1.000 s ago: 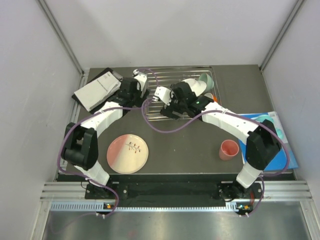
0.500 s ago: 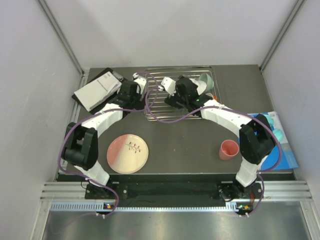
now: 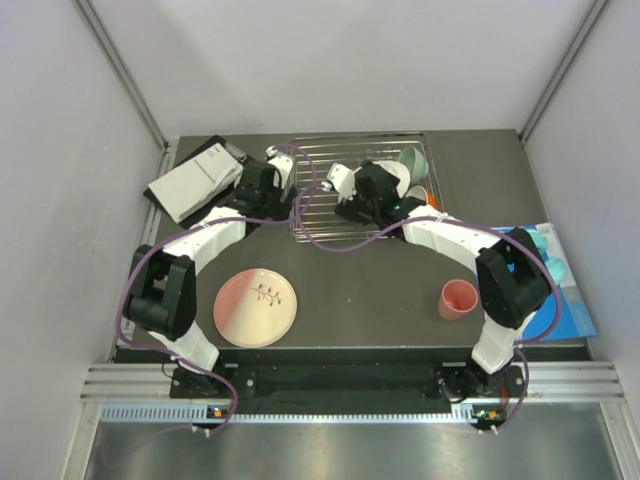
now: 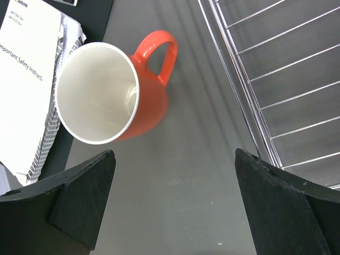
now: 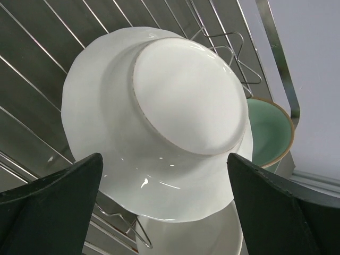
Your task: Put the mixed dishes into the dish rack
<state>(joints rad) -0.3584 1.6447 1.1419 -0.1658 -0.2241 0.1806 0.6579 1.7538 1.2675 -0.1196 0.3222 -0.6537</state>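
Observation:
The dish rack point(image 3: 330, 215) stands at the back of the table. In the right wrist view a white plate point(image 5: 175, 122) leans in the rack point(image 5: 42, 106), underside toward me, with the mint green bowl point(image 5: 268, 130) behind it. My right gripper point(image 5: 162, 207) hangs open just in front of the plate, fingers wide of its edge. An orange mug point(image 4: 143, 90) lies on its side left of the rack point(image 4: 276, 79). My left gripper point(image 4: 175, 202) is open over bare table just short of the mug. The pink-and-cream plate point(image 3: 256, 306) and the salmon cup point(image 3: 458, 299) sit near the front.
A black-and-white booklet point(image 3: 190, 180) lies at the back left, touching the mug's rim side point(image 4: 24, 79). A blue mat with turquoise items point(image 3: 560, 290) lies at the right edge. Grey walls close in on three sides.
My right gripper has swung back and to the right over the rack, closer to the white plate. The left arm has barely shifted.

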